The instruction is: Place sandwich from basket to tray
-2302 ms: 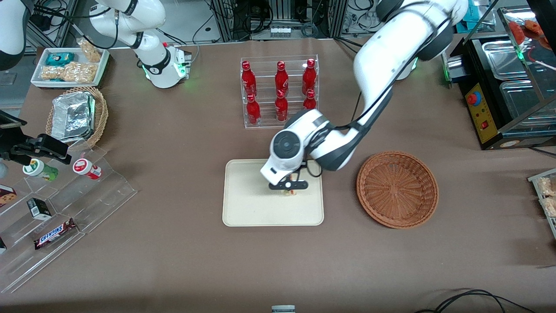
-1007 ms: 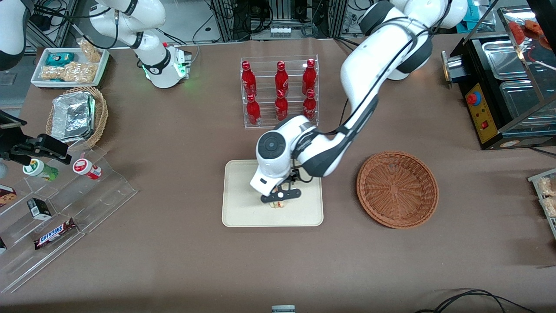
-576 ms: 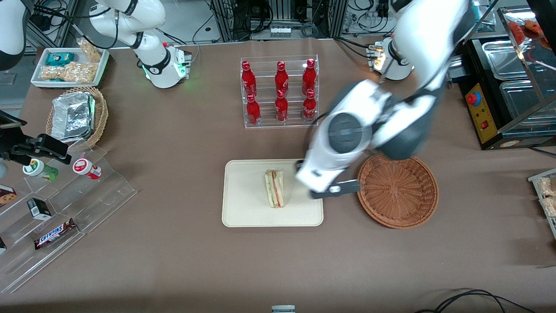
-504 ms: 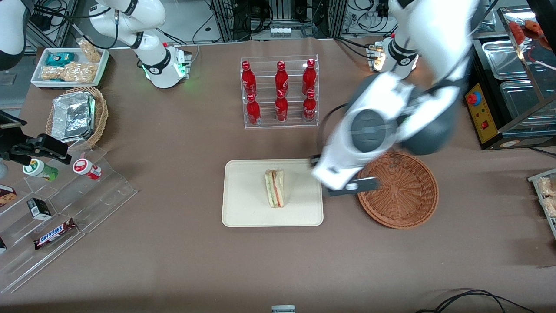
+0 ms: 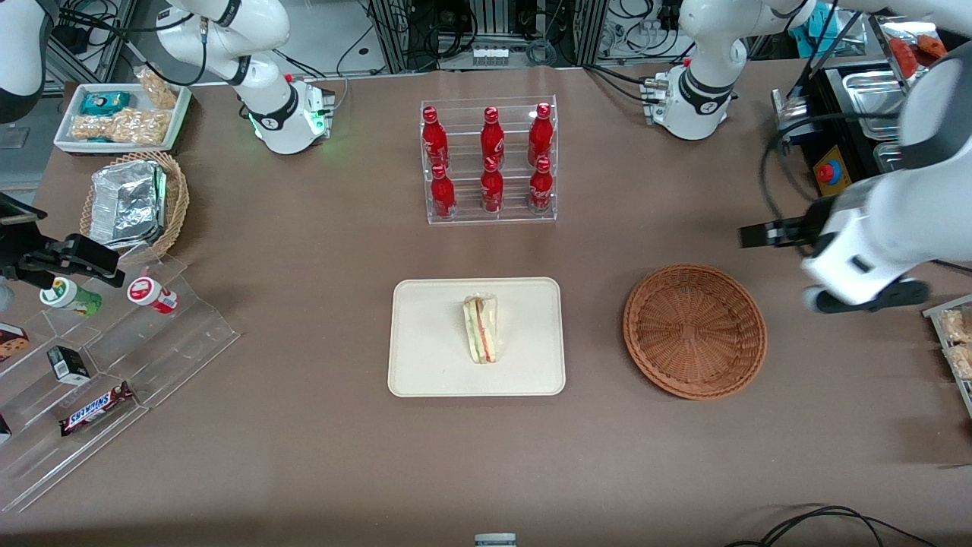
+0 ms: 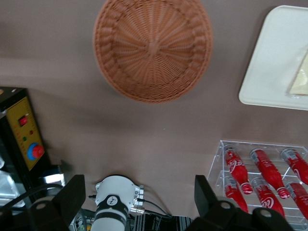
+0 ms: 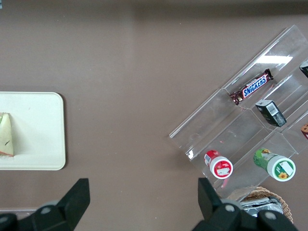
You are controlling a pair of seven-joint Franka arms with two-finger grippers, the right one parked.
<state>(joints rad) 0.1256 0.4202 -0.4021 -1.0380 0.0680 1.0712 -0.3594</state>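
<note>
Your gripper (image 6: 139, 202) hung wide and empty toward the working arm's end, well apart from the clear-wrapped wedge sandwich (image 5: 481, 327), which lay lengthwise on the cream rectangular plastic tray (image 5: 425, 357); the reddish-brown wicker basket (image 5: 694, 330) sat between them.

A matt brown bench (image 5: 304, 425) with a smooth, cloth-like surface. On it sits a cream tray (image 5: 425, 357) of smooth matt plastic, carrying a sandwich (image 5: 481, 328) in clear, faintly shiny wrap. Beside it is a round basket (image 5: 695, 330) of reddish-brown woven wicker, ribbed and rough. A clear acrylic rack (image 5: 490, 161) holds glossy red bottles (image 5: 492, 137). Toward the parked arm's end, a tan wicker basket (image 5: 176, 199) holds crinkled, shiny foil containers (image 5: 127, 203), and clear glossy acrylic steps (image 5: 152, 349) carry small packaged snacks. The gripper (image 5: 866, 298), raised at the working arm's end of the bench, has a glossy white plastic shell with matt black fingers (image 6: 72, 199).
</note>
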